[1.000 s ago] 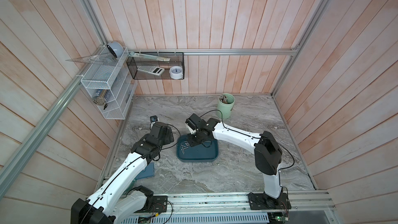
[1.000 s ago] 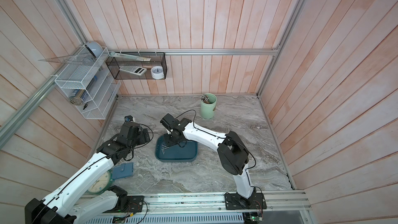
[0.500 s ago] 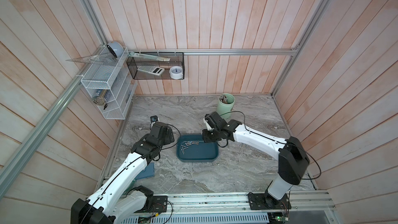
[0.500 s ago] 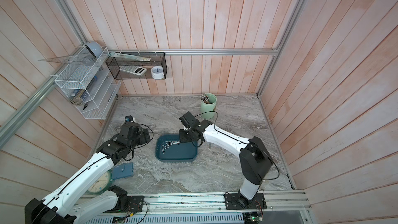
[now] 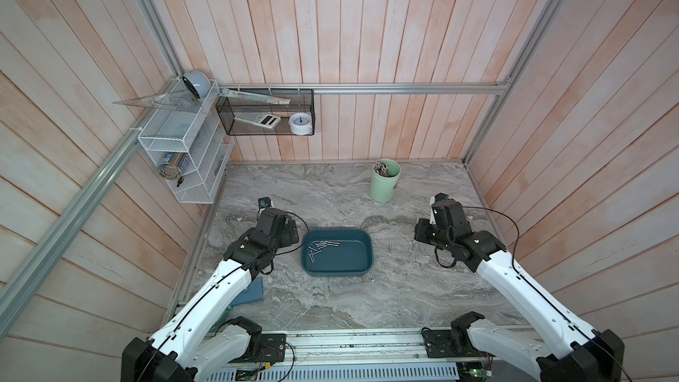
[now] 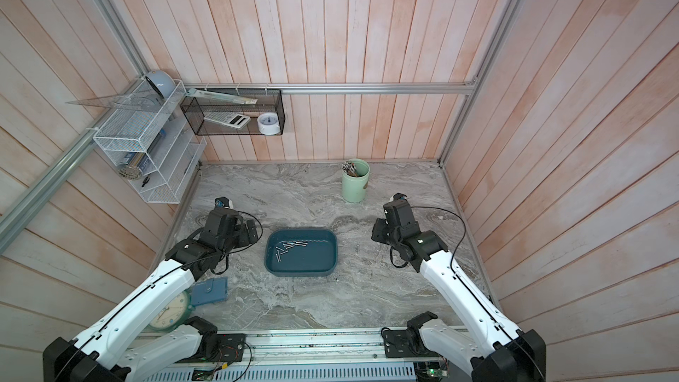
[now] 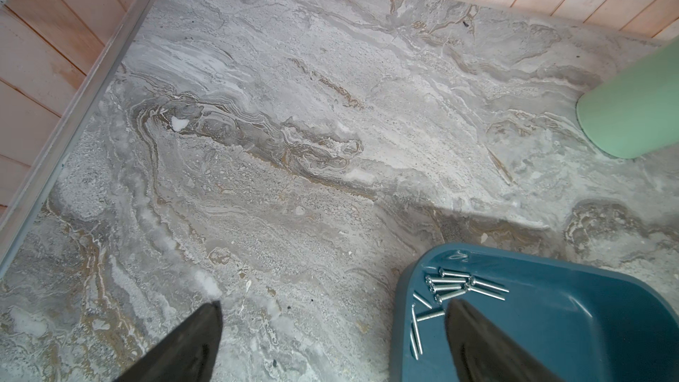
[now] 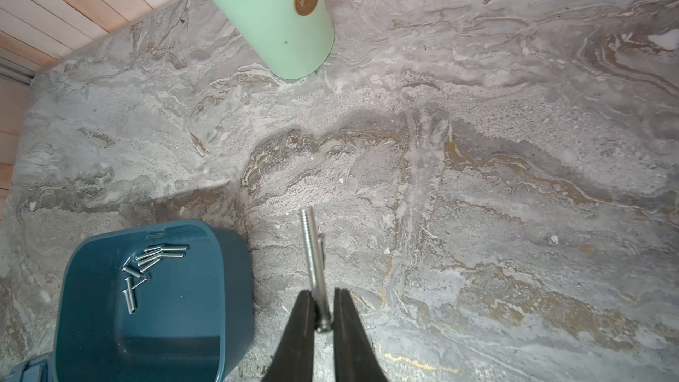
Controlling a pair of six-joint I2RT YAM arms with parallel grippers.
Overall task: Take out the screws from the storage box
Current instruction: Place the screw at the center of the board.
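Observation:
The dark teal storage box (image 5: 347,260) (image 6: 314,260) sits mid-table with several silver screws (image 5: 323,246) (image 6: 290,245) bunched in its far left corner. One loose screw (image 5: 389,249) (image 6: 357,248) lies on the marble just right of the box. My right gripper (image 8: 323,292) (image 5: 419,232) hangs right of the box, shut on a long screw (image 8: 311,251) near its head. My left gripper (image 7: 334,305) (image 5: 292,235) is open and holds nothing. One of its fingers (image 7: 474,339) is over the box's corner beside the screws (image 7: 452,286); the other is over bare marble.
A pale green cup (image 5: 384,181) with sticks stands at the back right. A blue wallet (image 6: 209,290) and a clock (image 6: 169,314) lie front left under the left arm. White wire shelves (image 5: 176,148) and a black mesh basket (image 5: 264,115) hang on the walls.
My right arm has swung from over the box out to its right, carrying a screw. The left gripper has opened slightly wider and stayed in place.

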